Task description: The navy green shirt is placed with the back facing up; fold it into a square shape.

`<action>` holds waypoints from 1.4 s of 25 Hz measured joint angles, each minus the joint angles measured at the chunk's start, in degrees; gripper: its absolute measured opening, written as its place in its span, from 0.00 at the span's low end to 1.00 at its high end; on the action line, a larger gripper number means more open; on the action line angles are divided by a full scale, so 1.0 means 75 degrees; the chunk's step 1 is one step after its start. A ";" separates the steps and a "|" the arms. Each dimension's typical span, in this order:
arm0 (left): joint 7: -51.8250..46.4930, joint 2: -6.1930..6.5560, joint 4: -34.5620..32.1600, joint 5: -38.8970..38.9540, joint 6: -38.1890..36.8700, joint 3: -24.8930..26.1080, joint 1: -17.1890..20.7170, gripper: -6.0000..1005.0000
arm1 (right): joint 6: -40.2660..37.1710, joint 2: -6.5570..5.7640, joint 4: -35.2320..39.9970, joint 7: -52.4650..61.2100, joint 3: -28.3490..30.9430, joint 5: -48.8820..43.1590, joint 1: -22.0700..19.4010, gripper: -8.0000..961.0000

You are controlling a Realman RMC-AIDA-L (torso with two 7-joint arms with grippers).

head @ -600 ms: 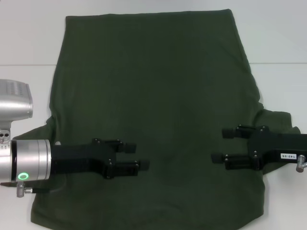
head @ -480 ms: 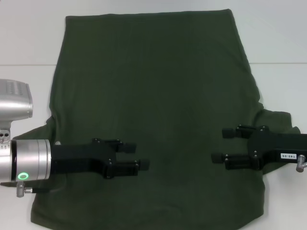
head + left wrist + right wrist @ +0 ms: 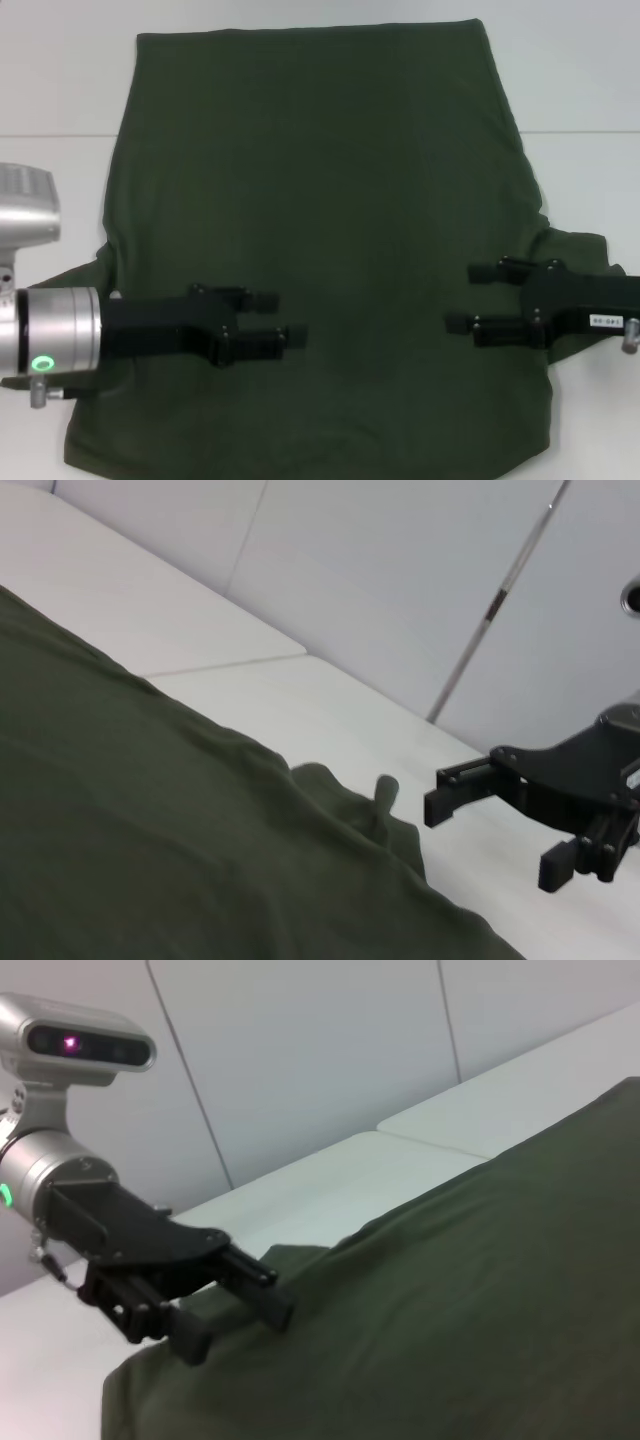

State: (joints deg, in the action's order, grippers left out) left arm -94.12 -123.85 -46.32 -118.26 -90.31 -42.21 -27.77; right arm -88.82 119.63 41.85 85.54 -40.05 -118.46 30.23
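Observation:
The navy green shirt point(image 3: 330, 180) lies spread flat on the white table, plain side up, its sleeves toward the near edge. My left gripper point(image 3: 286, 318) hovers open over the shirt's near-left part, fingers pointing inward. My right gripper point(image 3: 462, 297) is open too, over the near-right part beside the right sleeve point(image 3: 580, 250). Nothing is between either pair of fingers. The left wrist view shows the shirt point(image 3: 150, 830) with the right gripper point(image 3: 495, 830) beyond it. The right wrist view shows the shirt point(image 3: 450, 1310) and the left gripper point(image 3: 235, 1325) above its edge.
The white table point(image 3: 580, 90) shows bare surface on both sides and beyond the shirt's far hem. A seam line point(image 3: 50, 135) crosses the tabletop. Pale wall panels point(image 3: 400, 580) stand behind the table.
Both arms shifted slightly outward: the left gripper a little to the left, the right gripper a little to the right. The shirt has not moved.

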 joint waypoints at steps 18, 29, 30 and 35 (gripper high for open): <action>-0.5202 0.1115 0.0171 -0.0052 0.0828 0.1985 0.0323 0.72 | 0.1413 -0.0601 -0.0108 0.3711 0.0837 0.0268 0.0128 0.98; -0.4554 0.1205 0.0179 -0.0199 0.1786 0.2137 0.1161 0.72 | 0.2179 -0.0604 -0.0327 0.3740 0.0797 0.0274 0.0258 0.98; -0.4374 0.1167 0.0199 -0.0206 0.1885 0.2223 0.1177 0.72 | 0.2216 -0.0601 -0.0328 0.3741 0.0796 0.0270 0.0271 0.98; -0.3853 0.1091 0.0471 -0.0254 0.2337 0.2376 0.1237 0.72 | 0.2246 -0.0583 -0.0330 0.3744 0.0795 0.0285 0.0289 0.98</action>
State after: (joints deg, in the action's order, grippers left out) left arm -123.01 -115.67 -42.79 -120.16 -72.78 -24.39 -18.49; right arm -71.98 115.25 39.37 113.62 -34.08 -116.33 32.40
